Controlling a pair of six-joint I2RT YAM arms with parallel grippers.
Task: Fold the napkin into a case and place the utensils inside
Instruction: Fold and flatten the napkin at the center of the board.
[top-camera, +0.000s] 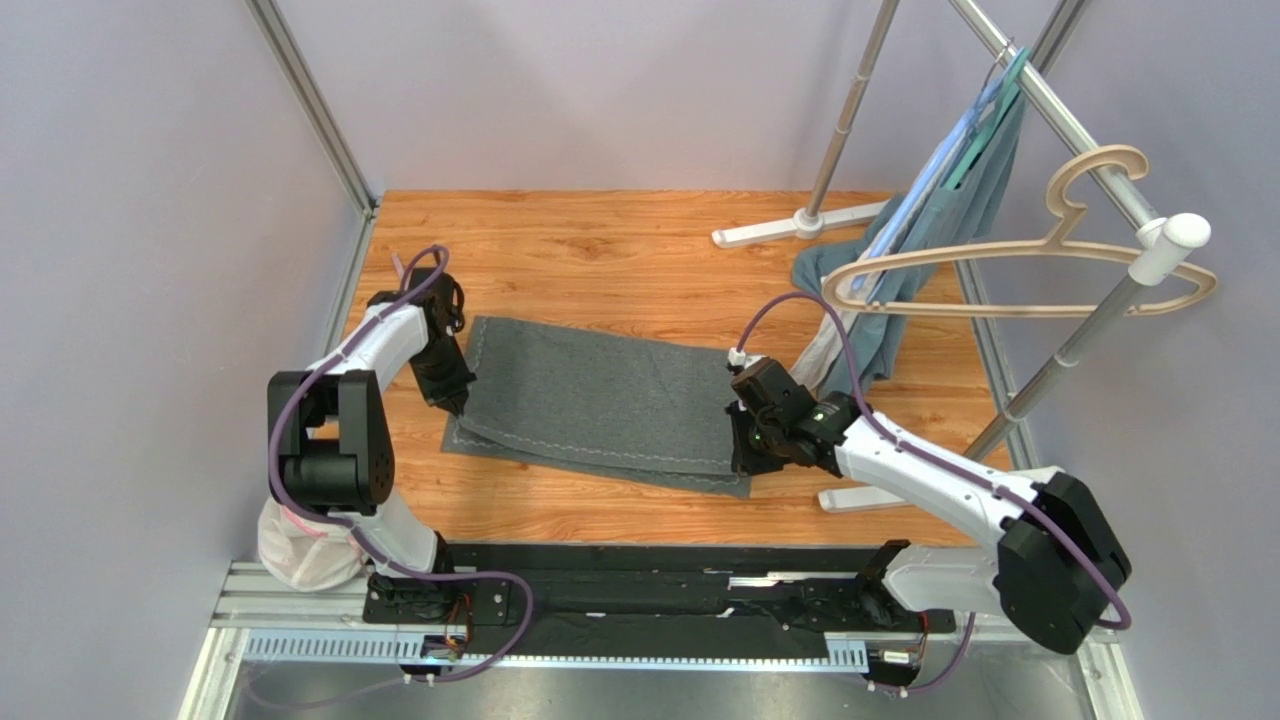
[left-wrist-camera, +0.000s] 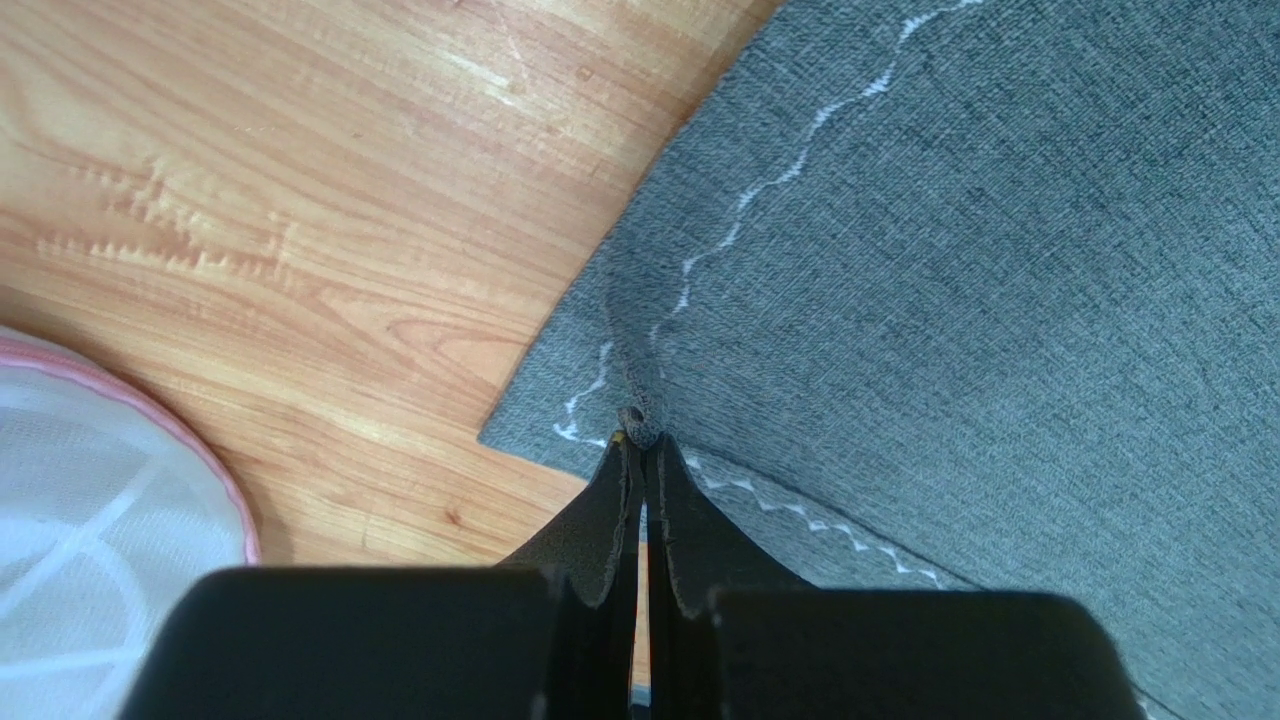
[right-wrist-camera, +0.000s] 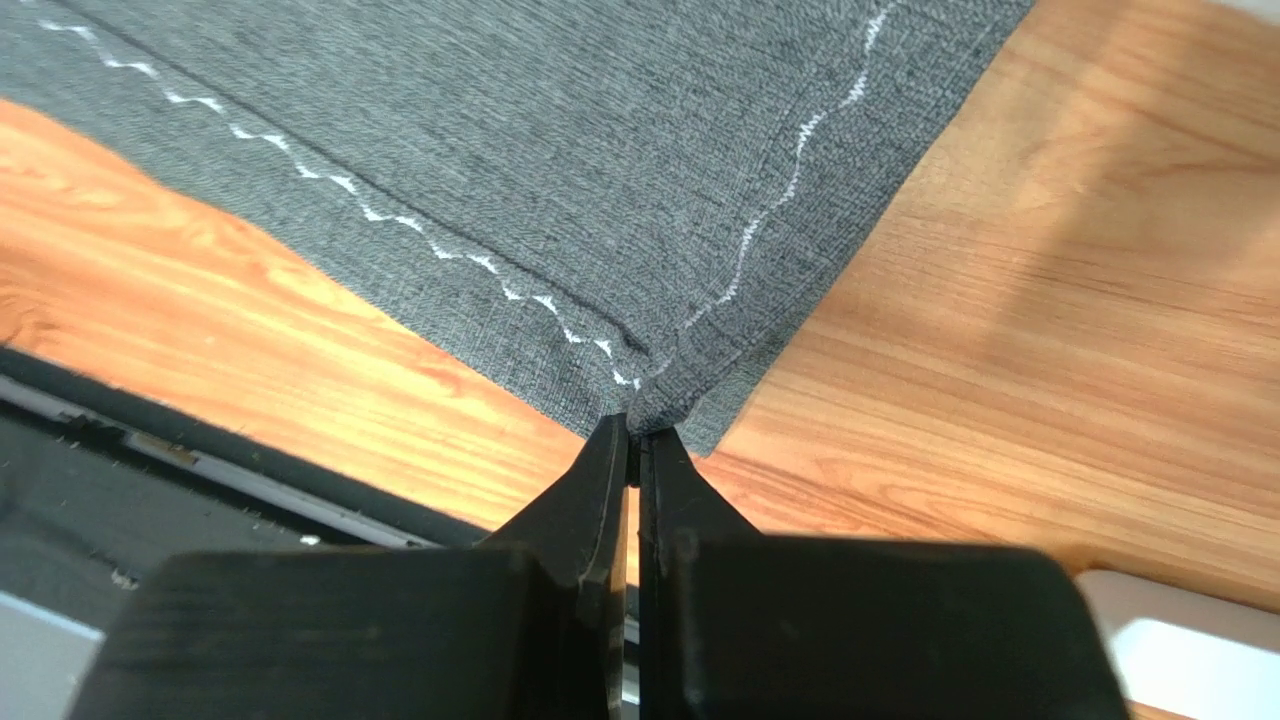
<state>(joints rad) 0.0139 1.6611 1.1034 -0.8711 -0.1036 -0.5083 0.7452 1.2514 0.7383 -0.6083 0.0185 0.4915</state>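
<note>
The dark grey napkin (top-camera: 601, 402) with pale wavy stitching lies doubled over on the wooden table, its upper layer set back a little from the lower layer's near edge. My left gripper (top-camera: 448, 393) is shut on the upper layer's left corner (left-wrist-camera: 639, 420), which bunches at the fingertips. At the napkin's right near corner (right-wrist-camera: 661, 393) my right gripper (top-camera: 747, 453) is shut on the cloth. Both pinched corners sit just above the table. The utensils are mostly hidden behind my left gripper.
A teal-grey garment (top-camera: 902, 270) hangs on a metal rack (top-camera: 1052, 375) at the back right beside an empty cream hanger (top-camera: 1037, 255). The rack's white feet (top-camera: 796, 228) rest on the table. A white mesh basket with a pink rim (left-wrist-camera: 90, 510) sits by the left arm's base.
</note>
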